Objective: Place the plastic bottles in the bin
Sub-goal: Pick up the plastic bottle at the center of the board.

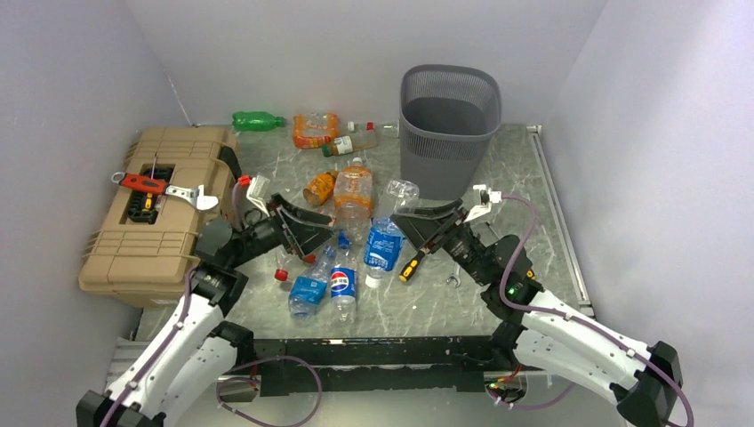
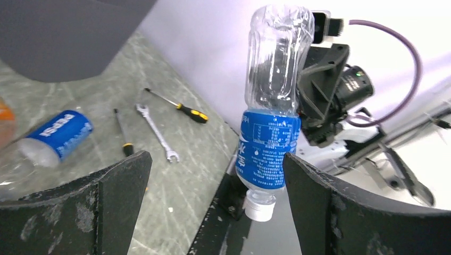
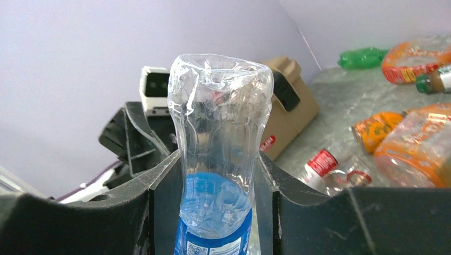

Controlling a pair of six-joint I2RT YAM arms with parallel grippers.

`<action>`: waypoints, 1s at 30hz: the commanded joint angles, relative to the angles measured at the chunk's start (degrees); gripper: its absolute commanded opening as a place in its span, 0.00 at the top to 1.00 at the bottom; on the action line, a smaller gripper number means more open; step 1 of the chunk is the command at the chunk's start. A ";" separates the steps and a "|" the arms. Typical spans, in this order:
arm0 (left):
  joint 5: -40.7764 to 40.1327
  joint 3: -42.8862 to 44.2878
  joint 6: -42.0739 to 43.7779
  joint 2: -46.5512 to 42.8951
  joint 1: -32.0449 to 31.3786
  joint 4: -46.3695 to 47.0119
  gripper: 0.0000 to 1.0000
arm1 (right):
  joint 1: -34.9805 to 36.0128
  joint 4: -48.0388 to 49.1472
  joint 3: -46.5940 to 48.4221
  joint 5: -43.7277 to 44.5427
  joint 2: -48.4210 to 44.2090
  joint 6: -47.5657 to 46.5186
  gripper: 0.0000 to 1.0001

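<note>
Gripping a clear blue-labelled bottle [image 1: 385, 240] around its middle, the right end effector [image 3: 213, 183] holds it cap-down near the centre of the worktop [image 1: 520, 182], both fingers pressed against the plastic. The bottle's crumpled base points up towards 1 o'clock, where the bin [image 1: 447, 165] stands upright at the far side of the worktop. Bottle and bin are apart. The white cap hangs clear of the surface.

Facing the bottle from 9 o'clock, the left end effector [image 2: 216, 159] stands spread wide with nothing between its fingers.

Between the two arms, towards 6 o'clock, a Pepsi bottle and a blue-labelled bottle lie on their sides just beside each other. Orange-tinted bottles [image 1: 354, 191] lie just past the centre towards 12 o'clock, with more along the back wall. A green bottle [image 1: 258, 120] lies at 11 o'clock.

A tan toolbox [image 1: 156, 231] sits at 9 o'clock with a red-handled wrench [image 1: 147, 184] on its lid. A yellow-handled screwdriver [image 1: 409, 265] and a small spanner [image 1: 453, 283] lie at 5 o'clock beside the right arm.
</note>
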 commanded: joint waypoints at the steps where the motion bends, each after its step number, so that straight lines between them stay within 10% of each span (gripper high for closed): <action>1: 9.79 0.25 -9.15 2.36 -0.13 20.56 0.01 | -0.15 15.05 -1.06 3.31 0.69 3.37 1.00; 9: 12.91 9.27 3.21 2.90 -0.18 9.03 0.01 | 0.19 28.14 -0.39 5.00 6.01 3.67 1.00; 23: 14.92 5.41 -17.88 13.12 -1.07 41.97 0.01 | 0.40 42.25 0.16 6.62 15.29 7.35 1.00; 30: 16.54 7.23 -10.95 11.94 -4.02 30.06 0.01 | 0.40 45.98 2.54 4.98 21.76 10.97 1.00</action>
